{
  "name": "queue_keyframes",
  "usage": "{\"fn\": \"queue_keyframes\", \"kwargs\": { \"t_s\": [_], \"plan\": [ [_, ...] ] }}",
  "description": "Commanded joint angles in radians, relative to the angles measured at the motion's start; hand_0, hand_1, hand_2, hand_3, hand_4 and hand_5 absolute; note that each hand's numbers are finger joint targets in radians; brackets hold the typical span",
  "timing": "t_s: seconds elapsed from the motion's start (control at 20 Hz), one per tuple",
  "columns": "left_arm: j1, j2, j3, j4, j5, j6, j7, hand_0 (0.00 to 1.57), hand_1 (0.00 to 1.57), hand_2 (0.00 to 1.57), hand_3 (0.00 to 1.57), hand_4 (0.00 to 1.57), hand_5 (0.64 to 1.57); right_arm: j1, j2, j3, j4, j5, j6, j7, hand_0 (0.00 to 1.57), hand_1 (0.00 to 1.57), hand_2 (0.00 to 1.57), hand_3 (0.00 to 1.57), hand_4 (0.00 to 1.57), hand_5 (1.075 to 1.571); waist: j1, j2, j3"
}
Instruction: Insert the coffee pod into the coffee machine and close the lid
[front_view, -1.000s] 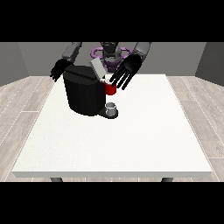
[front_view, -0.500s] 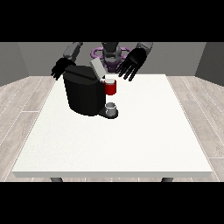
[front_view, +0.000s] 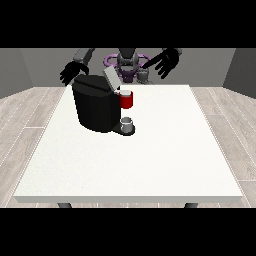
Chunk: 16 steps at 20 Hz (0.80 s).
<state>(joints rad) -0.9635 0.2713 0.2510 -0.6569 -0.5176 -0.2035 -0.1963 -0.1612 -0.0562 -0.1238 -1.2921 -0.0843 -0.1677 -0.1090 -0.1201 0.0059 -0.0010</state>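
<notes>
My hand at view's left hangs behind coffee machine, fingers spread, holding nothing. Machine sits left of table centre, lid tilted up, not shut. Red thing at machine under lid; grey thing on machine's base below it, can't tell if pod. Another grey thing at far edge, also unsure. My hand at view's right raised above far edge, fingers spread, empty. Judgement: pod step unclear; lid closing pending. Next move: bring hand over lid, press down.
</notes>
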Motion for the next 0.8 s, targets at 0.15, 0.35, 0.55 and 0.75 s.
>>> {"fn": "queue_keyframes", "kwargs": {
  "t_s": [0.15,0.35,0.55,0.75],
  "plan": [
    [0.183,-0.134,0.078,-0.025,0.148,-0.025,-0.029,0.0,0.0,0.0,0.0,0.0,1.571,0.085,-0.038,-0.028,0.002,-0.001,0.011,-0.018,0.0,0.0,0.0,0.0,0.49,1.571,0.112,-0.174,0.0009],
    [0.304,-0.142,0.128,-0.02,0.217,-0.053,-0.082,0.0,0.0,0.0,0.0,0.14,1.571,0.084,-0.099,0.002,-0.067,0.011,0.074,0.034,0.0,0.0,0.0,0.0,0.39,1.571,0.126,-0.216,-0.0003],
    [0.367,-0.198,0.119,-0.045,0.234,-0.028,-0.065,0.0,0.0,0.0,0.0,0.0,1.571,0.074,-0.077,0.066,-0.13,0.008,0.117,0.084,0.0,0.0,0.0,0.0,0.26,1.571,0.139,-0.262,0.0004],
    [0.367,-0.209,0.124,-0.083,0.287,-0.07,0.011,0.0,0.0,0.0,0.0,0.0,1.571,0.028,-0.109,0.061,-0.175,0.011,0.133,0.1,0.0,0.0,0.0,0.0,0.04,1.571,0.168,-0.271,0.0011]
  ]
}}
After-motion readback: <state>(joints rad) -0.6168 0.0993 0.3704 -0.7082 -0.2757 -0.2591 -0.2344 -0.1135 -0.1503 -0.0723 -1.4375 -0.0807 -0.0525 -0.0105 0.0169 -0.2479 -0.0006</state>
